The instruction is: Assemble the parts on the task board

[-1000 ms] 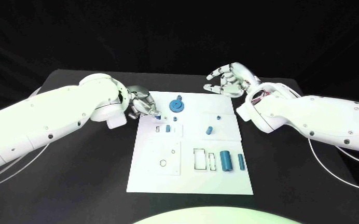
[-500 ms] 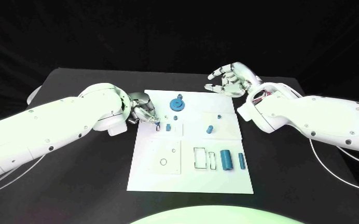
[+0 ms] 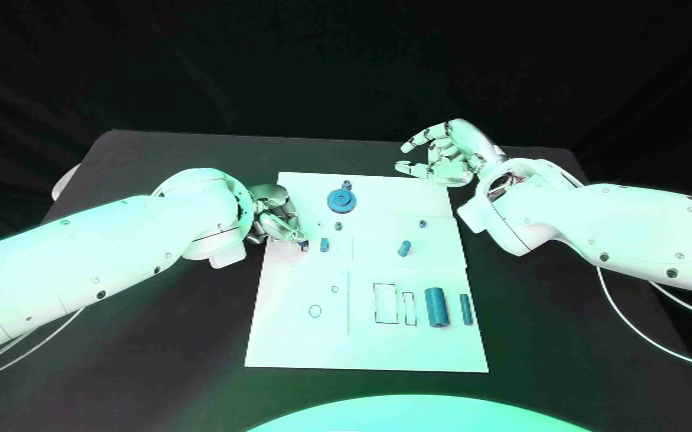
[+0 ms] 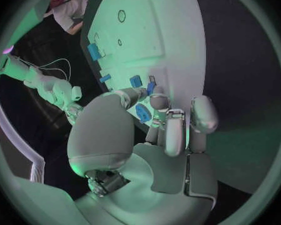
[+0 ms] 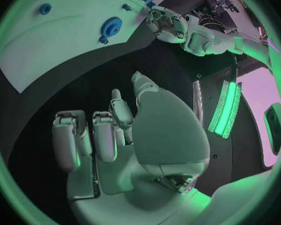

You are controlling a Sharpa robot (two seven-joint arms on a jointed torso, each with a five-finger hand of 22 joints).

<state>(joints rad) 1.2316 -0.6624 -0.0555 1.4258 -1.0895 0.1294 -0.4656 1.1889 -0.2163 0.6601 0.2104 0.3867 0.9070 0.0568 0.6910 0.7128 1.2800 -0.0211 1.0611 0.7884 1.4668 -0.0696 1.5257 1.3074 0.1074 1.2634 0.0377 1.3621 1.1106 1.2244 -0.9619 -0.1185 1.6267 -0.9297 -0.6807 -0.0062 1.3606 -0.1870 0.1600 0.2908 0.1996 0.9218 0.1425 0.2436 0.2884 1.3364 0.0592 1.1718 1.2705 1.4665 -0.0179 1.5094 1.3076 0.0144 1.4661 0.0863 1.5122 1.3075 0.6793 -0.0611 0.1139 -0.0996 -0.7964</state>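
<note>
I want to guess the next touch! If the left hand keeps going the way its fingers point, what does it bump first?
Probably the task board, under the small blue part held in the left hand's fingers; depth is unclear.

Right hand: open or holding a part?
Open. The right hand hovers past the task board's far right corner with fingers spread, and its palm is bare in the right wrist view.

White task board (image 3: 296, 342) is laid flat mid-table; blue parts are scattered from its 10 to 4 o'clock, e.g. a round gear (image 3: 340, 200).
</note>
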